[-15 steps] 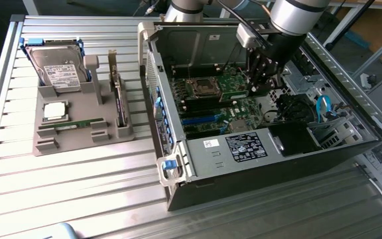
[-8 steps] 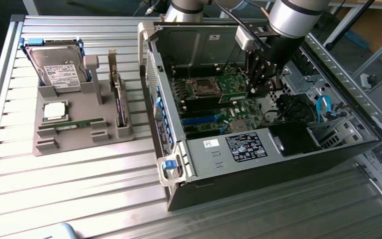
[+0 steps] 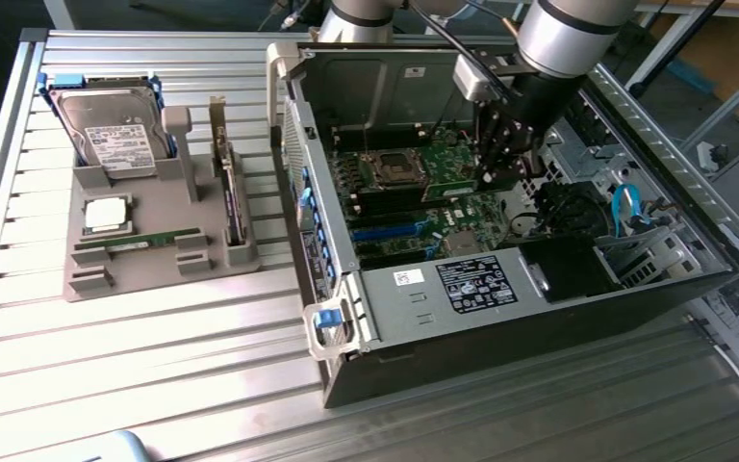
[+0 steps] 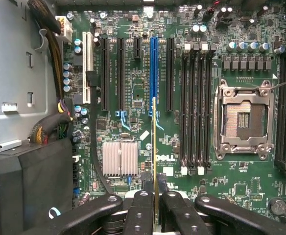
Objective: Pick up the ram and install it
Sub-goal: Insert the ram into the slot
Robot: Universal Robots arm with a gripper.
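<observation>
I see my gripper (image 4: 155, 197) clenched on the thin green ram (image 4: 154, 147), holding it on edge above the motherboard (image 4: 241, 191) inside the open computer case (image 3: 498, 351), high on the exterior view's right.

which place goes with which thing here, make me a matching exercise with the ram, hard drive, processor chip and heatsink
Things:
1 ram
2 hard drive
3 processor chip
4 heatsink

Places:
a lying flat in the gray holder
b fixed on the motherboard
c gripped edge-on in the end effector
d propped upright in the gray holder

Pairs: 1-c; 2-d; 3-a; 4-b
</observation>
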